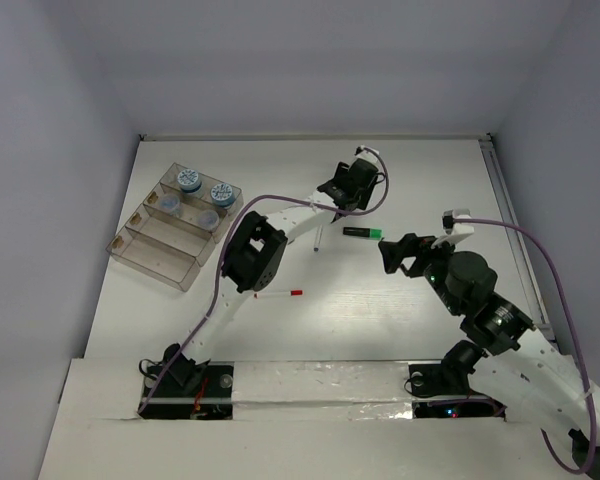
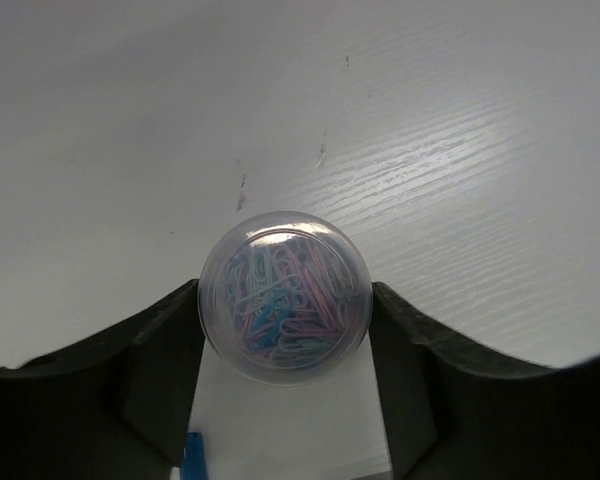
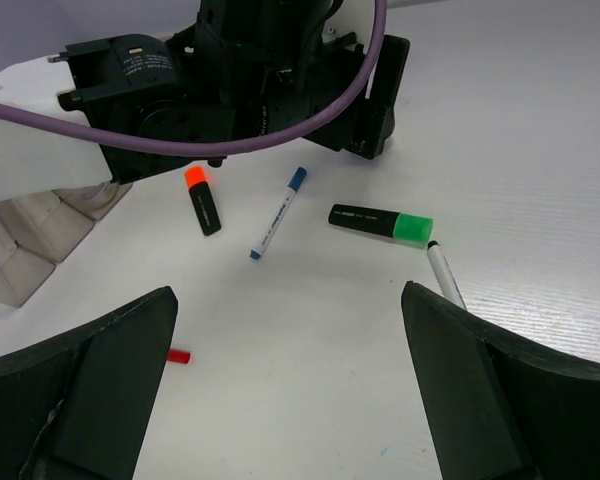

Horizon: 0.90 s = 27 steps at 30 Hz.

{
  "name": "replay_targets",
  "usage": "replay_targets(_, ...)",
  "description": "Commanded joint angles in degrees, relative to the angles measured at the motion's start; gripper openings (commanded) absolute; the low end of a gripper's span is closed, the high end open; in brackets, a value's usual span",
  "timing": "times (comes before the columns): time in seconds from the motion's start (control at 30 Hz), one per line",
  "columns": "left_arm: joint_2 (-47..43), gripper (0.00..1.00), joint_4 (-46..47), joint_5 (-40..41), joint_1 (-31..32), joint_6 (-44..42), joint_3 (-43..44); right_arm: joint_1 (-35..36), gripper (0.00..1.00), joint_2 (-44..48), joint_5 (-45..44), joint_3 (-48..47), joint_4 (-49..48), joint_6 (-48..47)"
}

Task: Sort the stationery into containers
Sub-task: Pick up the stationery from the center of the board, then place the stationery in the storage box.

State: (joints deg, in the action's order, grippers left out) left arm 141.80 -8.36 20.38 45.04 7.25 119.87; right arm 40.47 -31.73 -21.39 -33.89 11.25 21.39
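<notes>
Two arms: my left arm (image 1: 255, 250) stretched far across tabletop (image 1: 430, 190), left pincer (image 2: 285, 340) clenched around clear jar (image 2: 284, 296); right arm (image 1: 470, 280) bent, right pincer (image 3: 290, 330) released near green highlighter (image 3: 380, 221).

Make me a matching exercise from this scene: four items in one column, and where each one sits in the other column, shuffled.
1. jar of paper clips
2. blue-topped jars
3. green highlighter
4. red-capped pen

A. in the organiser tray
B. on the table, closest to its near edge
C. between the left gripper's fingers
D. on the table, nearest the right gripper

Pairs: 1-C, 2-A, 3-D, 4-B
</notes>
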Motion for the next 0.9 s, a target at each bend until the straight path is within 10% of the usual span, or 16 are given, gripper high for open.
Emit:
replay_targets(0.0,-2.4,0.48,1.1,1.1,0.2,-1.0,2.4,-0.1,1.0,0.3,0.6,-0.3,-3.4,-0.9)
replay_targets(0.13,-4.6,0.29,1.2,2.3,0.2,-1.4,1.4,-0.1,1.0,0.1,0.6,-0.1,-3.2,-0.8)
replay_targets(0.37,-22.3,0.27,3.3,3.1,-5.9,-0.4,-12.9,-0.1,1.0,1.5,0.9,0.6,-3.0,-0.7)
replay_targets(0.6,-50.9,0.27,2.6,-0.2,-21.5,4.1,-35.9,-0.1,1.0,3.1,2.4,1.1,-3.1,-0.4)
replay_targets(0.87,-62.2,0.28,3.4,-6.9,-41.2,6.2,-53.7,-0.1,1.0,4.3,3.1,1.2,-2.6,-0.4)
